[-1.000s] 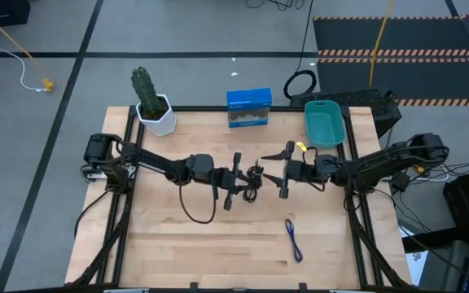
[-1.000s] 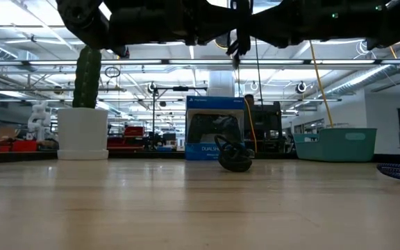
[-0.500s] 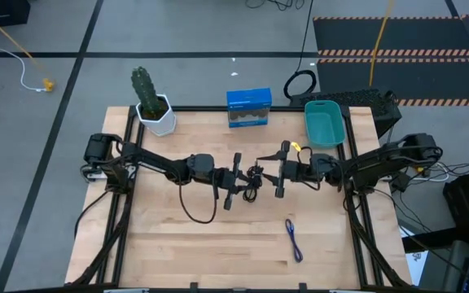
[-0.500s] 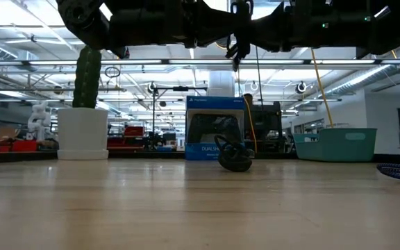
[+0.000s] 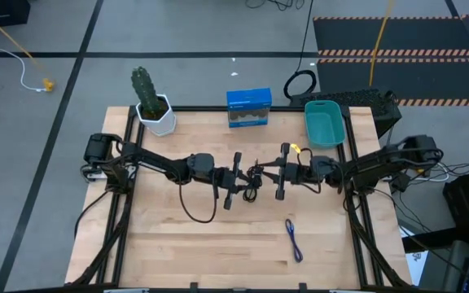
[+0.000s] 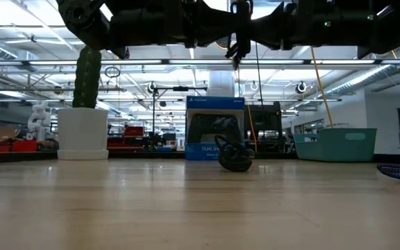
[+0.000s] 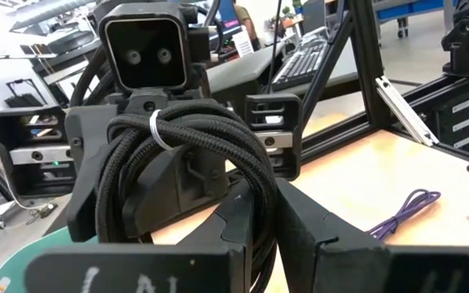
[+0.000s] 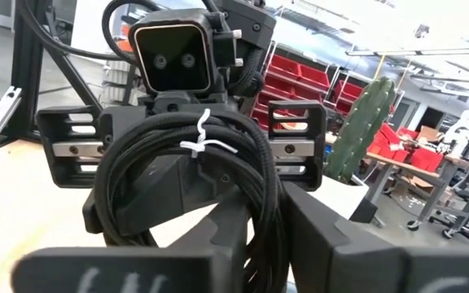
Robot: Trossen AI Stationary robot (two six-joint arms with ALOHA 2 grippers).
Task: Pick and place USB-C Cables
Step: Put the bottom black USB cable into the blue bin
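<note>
The blue box (image 6: pixel 214 129) at the table's far edge read "DUALSENSE" under a PlayStation header in the low view. The pale wooden table (image 5: pixel 218 244) stood on grey flooring, with a workshop hall of lit ceiling rails behind it. Above mid-table, the left gripper (image 5: pixel 236 181) and right gripper (image 5: pixel 281 171) faced each other, both clenched on one bundled black cable (image 7: pixel 206 138) tied with a white twist. A second black cable (image 6: pixel 235 158) lay on the table below. The blue-purple cable (image 5: pixel 293 240) lay near the front, well apart from the teal bin (image 5: pixel 324 124).
</note>
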